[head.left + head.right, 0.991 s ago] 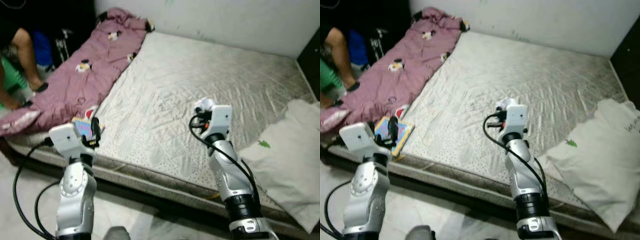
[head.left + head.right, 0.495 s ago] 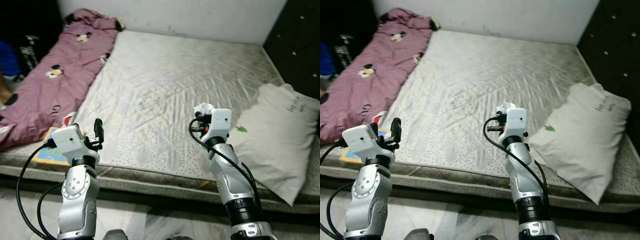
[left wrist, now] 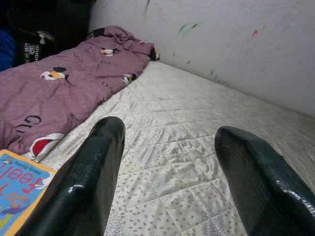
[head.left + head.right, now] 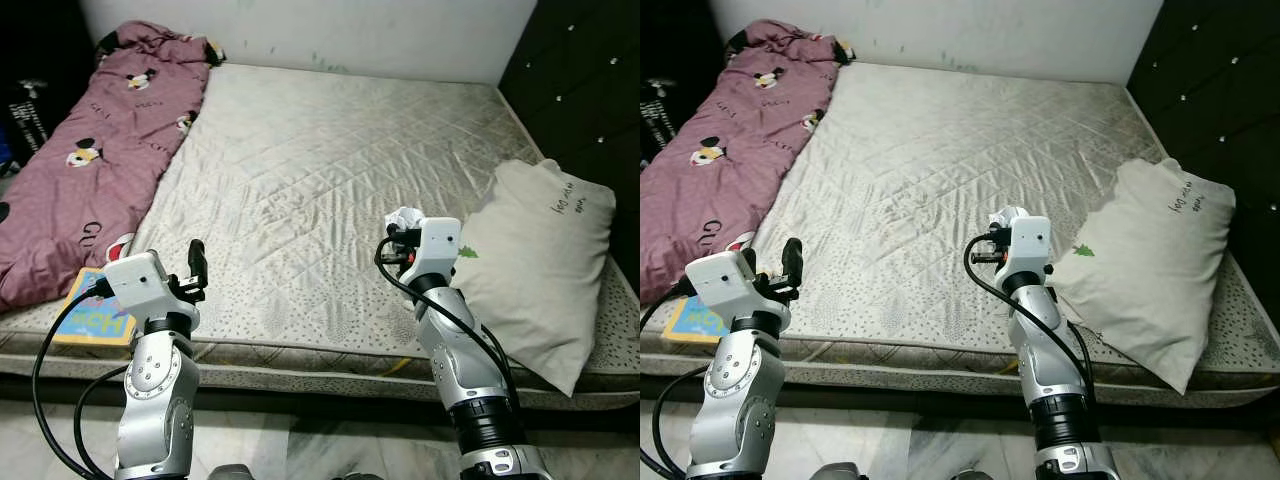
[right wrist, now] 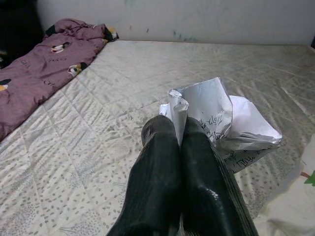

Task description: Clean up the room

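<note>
A home bedroom, it seems: a bare quilted mattress, a purple cartoon-print blanket, a pillow, and a scuffed white wall.

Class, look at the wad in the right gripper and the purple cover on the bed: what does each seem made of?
Wad: looks like paper, matte white, sharply creased, with printed text. Cover: seems soft woven or knit fabric, matte, with loose folds and a cartoon print. The right gripper pinches the wad.

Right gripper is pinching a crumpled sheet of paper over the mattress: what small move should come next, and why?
Probably carry it away from the bed toward wherever rubbish goes. The right gripper is shut on the crumpled paper, held above the mattress, so the pick looks done. The left gripper is open, near the children's book, a likely next item.
</note>
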`<state>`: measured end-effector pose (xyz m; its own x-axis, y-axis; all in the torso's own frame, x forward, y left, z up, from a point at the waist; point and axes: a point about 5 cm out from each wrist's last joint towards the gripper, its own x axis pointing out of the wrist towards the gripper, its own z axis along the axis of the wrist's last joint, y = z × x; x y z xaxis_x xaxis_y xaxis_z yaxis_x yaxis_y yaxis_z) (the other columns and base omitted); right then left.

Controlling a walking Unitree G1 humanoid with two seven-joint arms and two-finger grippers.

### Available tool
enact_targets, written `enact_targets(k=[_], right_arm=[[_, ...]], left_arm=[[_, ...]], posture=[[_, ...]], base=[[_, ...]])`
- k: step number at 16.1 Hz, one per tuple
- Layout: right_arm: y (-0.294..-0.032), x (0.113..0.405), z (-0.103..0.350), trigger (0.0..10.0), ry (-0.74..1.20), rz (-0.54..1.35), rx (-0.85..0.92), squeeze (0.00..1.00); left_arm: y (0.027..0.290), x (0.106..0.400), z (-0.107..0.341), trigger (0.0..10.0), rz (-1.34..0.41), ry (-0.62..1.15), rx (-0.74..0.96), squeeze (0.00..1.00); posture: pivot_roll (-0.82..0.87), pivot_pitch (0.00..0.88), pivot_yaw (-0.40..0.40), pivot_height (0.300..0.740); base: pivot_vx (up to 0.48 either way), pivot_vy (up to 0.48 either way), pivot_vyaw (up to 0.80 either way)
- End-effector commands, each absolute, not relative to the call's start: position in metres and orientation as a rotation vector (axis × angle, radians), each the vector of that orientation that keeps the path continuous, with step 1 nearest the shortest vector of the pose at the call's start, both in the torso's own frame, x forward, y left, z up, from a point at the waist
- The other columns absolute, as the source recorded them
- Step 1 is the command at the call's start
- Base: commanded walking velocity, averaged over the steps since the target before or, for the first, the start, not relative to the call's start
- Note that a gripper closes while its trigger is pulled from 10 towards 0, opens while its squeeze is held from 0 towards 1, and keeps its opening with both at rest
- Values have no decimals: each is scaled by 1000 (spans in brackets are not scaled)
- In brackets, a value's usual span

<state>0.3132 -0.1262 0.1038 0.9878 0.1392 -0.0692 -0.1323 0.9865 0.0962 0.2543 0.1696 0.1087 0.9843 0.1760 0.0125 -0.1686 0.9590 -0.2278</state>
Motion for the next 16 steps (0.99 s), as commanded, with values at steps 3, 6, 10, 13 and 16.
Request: enact_targets(k=[3,6,10,13,16], right_arm=[[-129,313,109,10000,54,134,97,0],[-130,313,110,10000,56,138,94,0],[-129,314,110,10000,61,144,95,0],[-129,314,111,10000,62,144,97,0],[-129,314,111,10000,64,145,98,0]], left_arm=[[164,258,111,10000,147,-35,-253,0],[162,258,111,10000,146,-37,-253,0],[162,257,112,10000,154,-35,-260,0],[161,258,112,10000,147,-36,-259,0],[160,258,114,10000,140,-48,-240,0]], posture=[[95,0,-44,740],[95,0,-49,740],[95,0,-52,740],[92,0,-50,740],[92,0,-49,740]], base=[[0,82,-450],[0,254,0],[0,272,0],[0,395,0],[0,0,0]])
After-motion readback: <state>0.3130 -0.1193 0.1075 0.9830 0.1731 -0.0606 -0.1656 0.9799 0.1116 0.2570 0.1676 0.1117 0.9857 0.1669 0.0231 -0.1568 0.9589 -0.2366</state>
